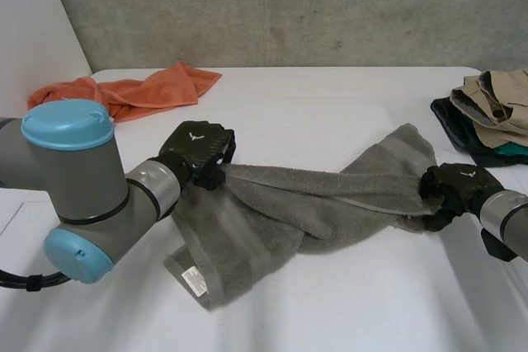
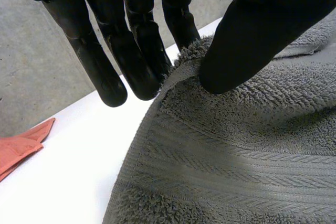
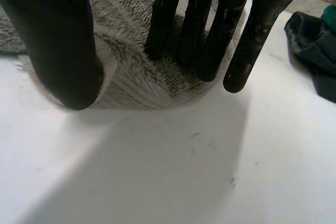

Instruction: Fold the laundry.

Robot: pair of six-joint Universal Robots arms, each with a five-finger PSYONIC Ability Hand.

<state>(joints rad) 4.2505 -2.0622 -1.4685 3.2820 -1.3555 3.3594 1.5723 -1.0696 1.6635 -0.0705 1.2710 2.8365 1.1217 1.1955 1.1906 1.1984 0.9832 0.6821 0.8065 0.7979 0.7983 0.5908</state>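
Grey towel (image 1: 313,195) lay bunched on the white table (image 1: 330,302), long axis running hand to hand. Left hand (image 1: 198,152) pinched its left end, right hand (image 1: 458,189) pinched its right end.

Grey ribbed towel (image 1: 264,212) (orange cloth (image 1: 140,88) too)

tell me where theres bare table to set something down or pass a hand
Widest bare table lies beyond the grey towel, between the orange cloth and the clothes pile. Another free patch is on the near side of the towel, beside the right hand. Crowded around the left hand and by the pile.
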